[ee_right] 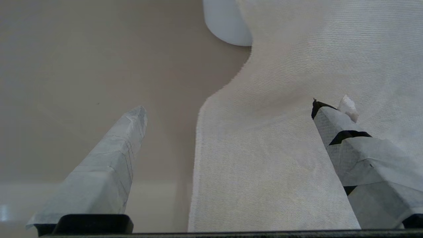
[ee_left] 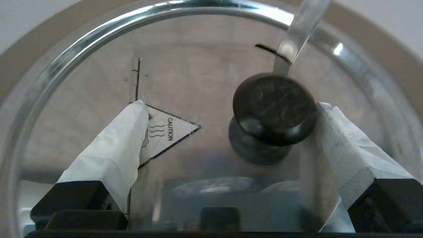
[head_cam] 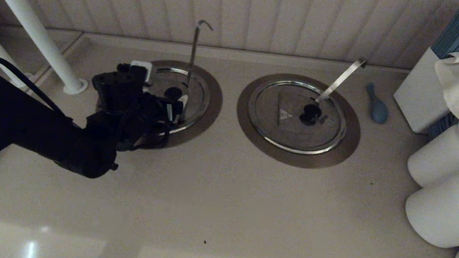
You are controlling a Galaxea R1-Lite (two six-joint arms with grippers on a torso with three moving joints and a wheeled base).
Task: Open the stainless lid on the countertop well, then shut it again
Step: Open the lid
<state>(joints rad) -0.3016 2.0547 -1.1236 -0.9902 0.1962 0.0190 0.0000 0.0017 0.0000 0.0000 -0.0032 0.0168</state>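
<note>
I am reaching my left pincer [ee_left: 231,122] over the lid [head_cam: 198,94], which is sitting shut in the well [head_cam: 212,100] on the left side of the surface [head_cam: 221,198]. My fingers [ee_left: 112,148] are standing wide apart with the black knob [ee_left: 272,109] between them, one touching it, nothing gripped yet. Next, I judge, I am needing to close on the knob and lift. My right pincer [ee_right: 228,112] is idling open over a white cloth [ee_right: 297,132]. A twin lid [head_cam: 299,115] and white containers [head_cam: 447,208] are sitting to the right.
</note>
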